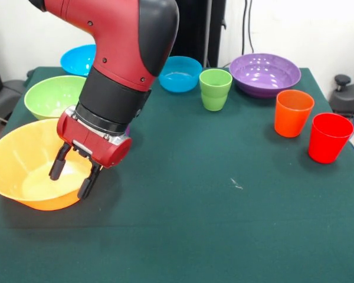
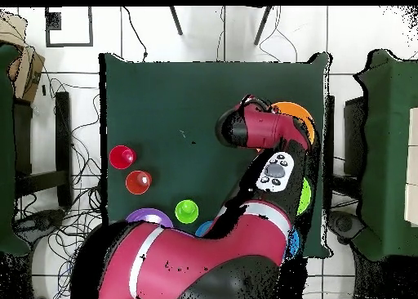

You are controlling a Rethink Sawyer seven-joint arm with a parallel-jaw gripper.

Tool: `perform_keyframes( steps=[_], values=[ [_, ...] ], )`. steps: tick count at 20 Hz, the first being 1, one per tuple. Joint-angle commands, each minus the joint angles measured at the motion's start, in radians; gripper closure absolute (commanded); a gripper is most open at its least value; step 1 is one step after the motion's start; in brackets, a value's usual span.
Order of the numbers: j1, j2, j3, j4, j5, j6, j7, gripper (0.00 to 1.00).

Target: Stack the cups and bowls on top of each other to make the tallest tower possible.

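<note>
The big orange bowl (image 1: 23, 168) sits upright at the table's left front, and my gripper (image 1: 74, 177) hangs open and empty over its right side. One finger (image 1: 58, 168) shows against the bowl's inside, the other against its right rim. In the overhead view the arm covers the gripper and only the orange bowl's (image 2: 299, 116) edge shows. The lime green bowl (image 1: 50, 94) stands just behind it. A green cup (image 1: 215, 88), an orange cup (image 1: 293, 112) and a red cup (image 1: 329, 137) stand upright on the right. No stack shows. The purple cup and the second green cup are hidden.
A large blue bowl (image 1: 76, 59) sits at the far left, a smaller blue bowl (image 1: 180, 73) at the far middle and the wide purple bowl (image 1: 264, 73) at the far right. The arm (image 1: 124, 65) leans over the table's left half.
</note>
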Motion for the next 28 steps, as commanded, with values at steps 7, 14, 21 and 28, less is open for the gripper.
perform_keyframes(
  steps=[7,14,21,28],
  values=[
    [0.002,0.136,0.083,-0.053,0.043,-0.109,0.135,0.0],
    [0.008,0.179,0.059,-0.066,0.071,-0.152,0.139,0.0],
    [0.013,0.165,0.056,-0.026,0.086,-0.161,0.132,1.0],
    [-0.032,0.082,0.152,0.062,0.065,-0.174,0.124,1.0]
  ],
)
